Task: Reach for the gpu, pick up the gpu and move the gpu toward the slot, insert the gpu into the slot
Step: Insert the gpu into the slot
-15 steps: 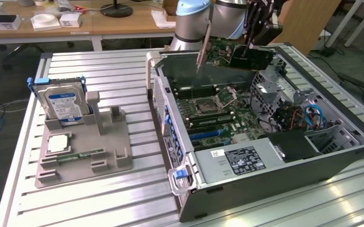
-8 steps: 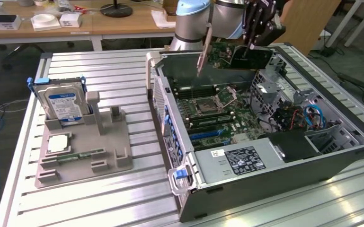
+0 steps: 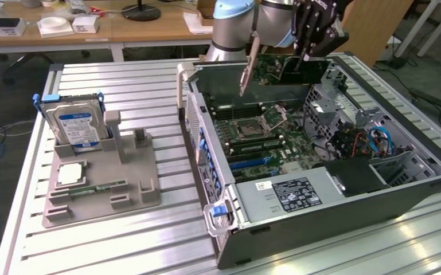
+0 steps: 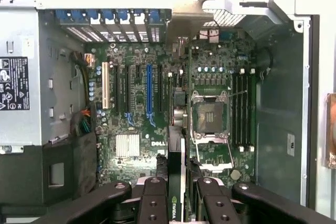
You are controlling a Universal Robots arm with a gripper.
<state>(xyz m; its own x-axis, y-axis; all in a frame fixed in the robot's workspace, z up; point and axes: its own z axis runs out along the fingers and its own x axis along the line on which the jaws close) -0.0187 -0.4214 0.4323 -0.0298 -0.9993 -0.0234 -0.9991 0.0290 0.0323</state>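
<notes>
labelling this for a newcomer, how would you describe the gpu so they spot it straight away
Find the open computer case on the slatted metal table. Over its end nearest the robot arm, the gripper holds the gpu on edge above the motherboard. It is the only green board in the air, with a silvery bracket at one end.

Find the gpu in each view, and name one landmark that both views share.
Exterior view: upper middle, the gpu held by the gripper above the open case.
Wrist view: the gpu edge-on between the gripper's fingers, alongside the CPU socket.
Shared landmark: the square silver CPU socket.
</notes>
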